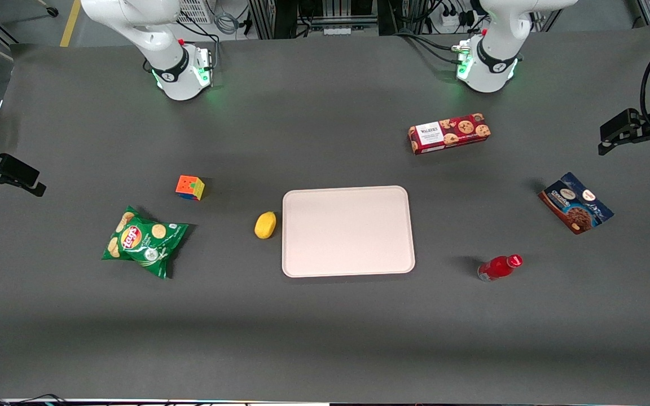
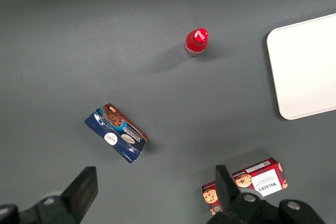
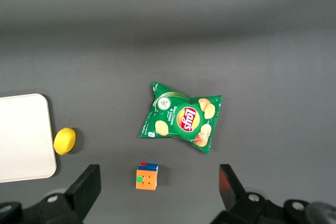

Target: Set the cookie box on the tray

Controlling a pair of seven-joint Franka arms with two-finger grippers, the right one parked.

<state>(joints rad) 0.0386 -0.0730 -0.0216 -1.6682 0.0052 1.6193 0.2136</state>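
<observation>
Task status: not yet begun in any visible sense. The cookie box [image 1: 576, 203] lies flat on the table mat [image 1: 325, 338], label up, toward the working arm's end of the table and well apart from the tray [image 1: 347, 231]. The box sits skewed relative to the tray's edges. The tray carries nothing.

The left arm's gripper [image 2: 152, 195] hangs high above the mat with its two fingers spread wide and nothing between them. In the left wrist view the cookie box [image 2: 116, 132] lies on the mat below, near the gripper but not under the gap between the fingers. No contact with the box.

Neighbours of note: a red bottle [image 1: 500, 267] stands between box and tray, nearer the front camera than both. The red Walkers box [image 1: 449, 133] lies farther from the front camera than the tray. A lemon [image 1: 265, 225] sits just beside the tray's edge on the parked arm's side. A colour cube [image 1: 190, 187] and a green chip bag [image 1: 143, 241] lie toward the parked arm's end.

Remaining, by judgement: centre over the box, turn the wrist to match its skew, descend, grasp, lift, carry clear of the bottle, set down on the tray
</observation>
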